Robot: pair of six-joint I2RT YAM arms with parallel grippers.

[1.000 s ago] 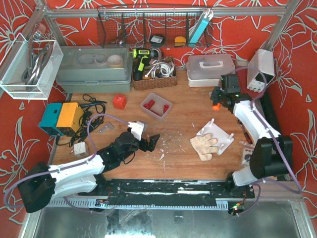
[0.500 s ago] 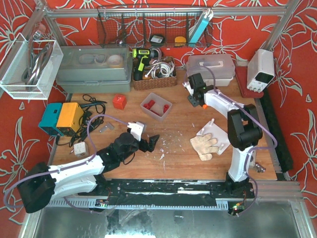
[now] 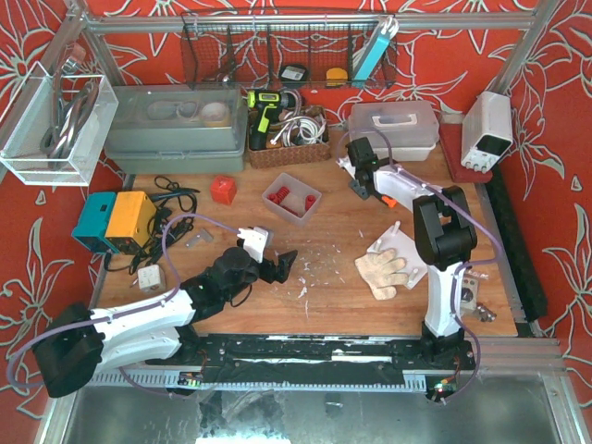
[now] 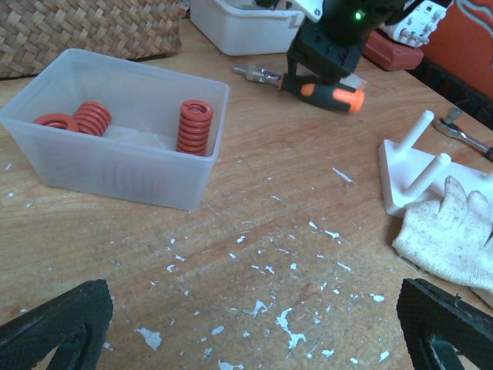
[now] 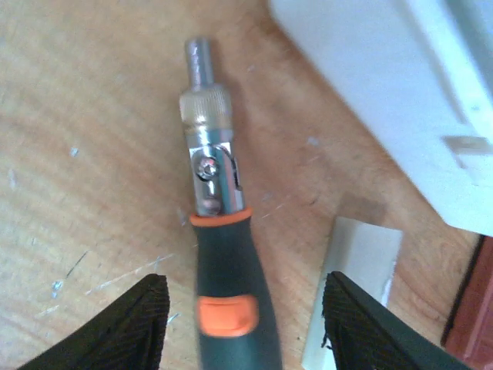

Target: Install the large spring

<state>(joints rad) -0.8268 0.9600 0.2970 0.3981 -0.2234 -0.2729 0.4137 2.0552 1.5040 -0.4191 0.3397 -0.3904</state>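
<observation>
Only the left wrist view resolves the large spring (image 4: 195,127): red, coiled, upright at the right end of the clear bin (image 4: 115,166), upper left of frame, ahead of the left fingers (image 4: 54,324), spread wide and empty. Right wrist view alone shows the right fingers (image 5: 131,327) parted, straddling the screwdriver (image 5: 227,308) without touching it.

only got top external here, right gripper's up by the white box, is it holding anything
Observer: No. The right wrist view shows the right gripper open, with a dark, orange-trimmed screwdriver lying on the wood between its fingers.
Operator: ok how many springs in that clear bin
Observer: The left wrist view shows three red springs in the clear bin; the upright spring stands apart from the other two.
</observation>
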